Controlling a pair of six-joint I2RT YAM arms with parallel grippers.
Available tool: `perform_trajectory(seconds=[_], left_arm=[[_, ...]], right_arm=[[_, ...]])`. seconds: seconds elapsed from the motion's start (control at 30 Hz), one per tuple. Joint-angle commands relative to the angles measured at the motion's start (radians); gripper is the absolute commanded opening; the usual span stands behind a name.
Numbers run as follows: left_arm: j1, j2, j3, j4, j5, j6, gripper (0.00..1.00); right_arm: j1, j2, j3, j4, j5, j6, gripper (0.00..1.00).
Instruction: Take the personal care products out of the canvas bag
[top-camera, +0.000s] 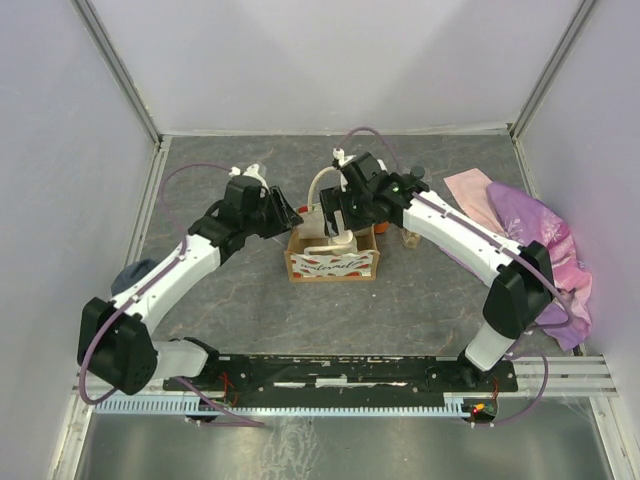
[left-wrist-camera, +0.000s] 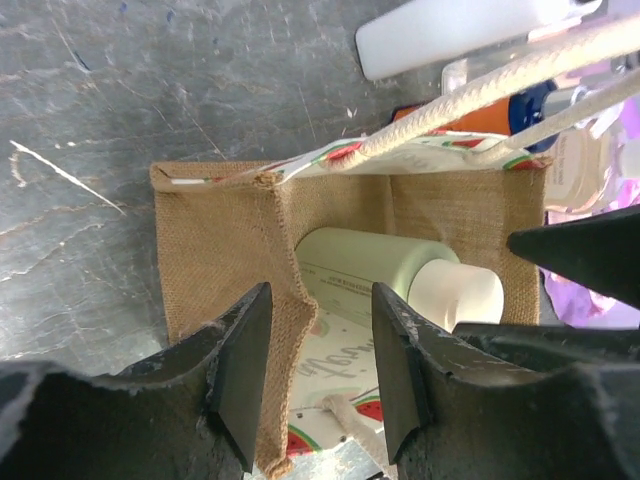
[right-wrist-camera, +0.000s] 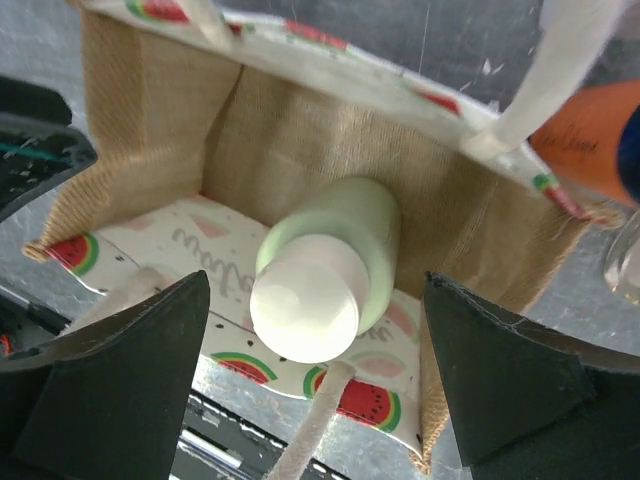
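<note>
While the left gripper (left-wrist-camera: 320, 310) stands half open astride a side wall of the canvas bag (top-camera: 332, 264), its jaws do not seem to press the burlap. Inside the bag, one pale green bottle (right-wrist-camera: 345, 225) leans on the floor. Its cream cap (right-wrist-camera: 303, 300) points up toward the right gripper (right-wrist-camera: 315, 290), which hangs over it with jaws wide apart, one on each side and touching nothing.

I judge this bottle to be light, stiff plastic, smooth enough to slip. The round body just under the cap looks the best place to take hold, because the cap itself may turn. The bag is soft and may rise together with the bottle if nothing holds it down.

Beyond the far wall, an orange bottle (left-wrist-camera: 470, 115) and a white bottle (left-wrist-camera: 450, 30) stand on the table, already outside the bag. Far to the right lies the pink cloth (top-camera: 540, 235).
</note>
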Motion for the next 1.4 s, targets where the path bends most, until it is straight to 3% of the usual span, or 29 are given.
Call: perform_trajectory(seconds=[0.0,0.1,0.17,0.23,0.3,0.4,0.63,1.07,1.37], left_arm=[[-0.026,0.081,0.015,0.047,0.041,0.026,0.52],[-0.036,0.145,0.019,0.037,0.033,0.028,0.49],[-0.038,0.184,0.023,0.026,0.03,0.033,0.38],[-0.037,0.205,0.03,0.007,0.017,0.036,0.23],[-0.038,0.203,0.031,-0.007,0.002,0.038,0.18],[-0.037,0.17,0.026,-0.022,-0.035,0.038,0.18],[-0.038,0.137,0.031,-0.051,-0.049,0.043,0.19],[-0.038,0.086,-0.02,-0.082,-0.073,0.033,0.21],[-0.033,0.023,-0.026,-0.197,-0.219,0.056,0.21]], right_arm=[[0.03,-0.027,-0.04,0.009,0.012,0.008,0.95],[0.054,-0.023,-0.051,-0.015,0.06,0.001,0.95],[0.066,-0.024,-0.055,-0.021,0.094,0.0,0.91],[0.072,-0.022,-0.058,-0.022,0.123,0.001,0.8],[0.074,-0.01,-0.046,-0.034,0.137,0.0,0.71],[0.077,0.006,-0.026,-0.047,0.146,-0.004,0.61],[0.08,-0.037,0.016,-0.053,0.188,-0.014,0.54],[0.079,-0.067,0.284,-0.129,0.28,-0.099,0.53],[0.06,0.0,0.601,-0.238,0.357,-0.154,0.54]])
